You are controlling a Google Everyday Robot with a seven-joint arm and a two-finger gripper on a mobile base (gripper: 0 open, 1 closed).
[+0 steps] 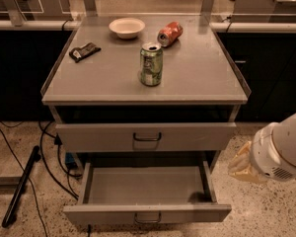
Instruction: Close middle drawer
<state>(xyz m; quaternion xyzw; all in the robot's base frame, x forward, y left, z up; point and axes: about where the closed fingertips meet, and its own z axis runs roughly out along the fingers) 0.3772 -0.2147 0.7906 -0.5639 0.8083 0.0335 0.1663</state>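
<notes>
The middle drawer (147, 213) is pulled far out at the bottom of the grey cabinet; its inside is empty and a small dark handle sits at the centre of its flat front. Above it is the taller top drawer (146, 136) with a larger handle, its front standing a little forward of the frame. My gripper (243, 165) is at the right, beside the open drawer's right side and apart from it, at the end of my white arm (281, 152). The lowest drawer is out of view.
On the cabinet top (197, 78) stand a green can (151, 64), a tipped red can (169, 33), a white bowl (127, 27) and a dark snack packet (84, 52). Black cables and a dark bar (20, 186) lie on the floor at left. Dark counters flank the cabinet.
</notes>
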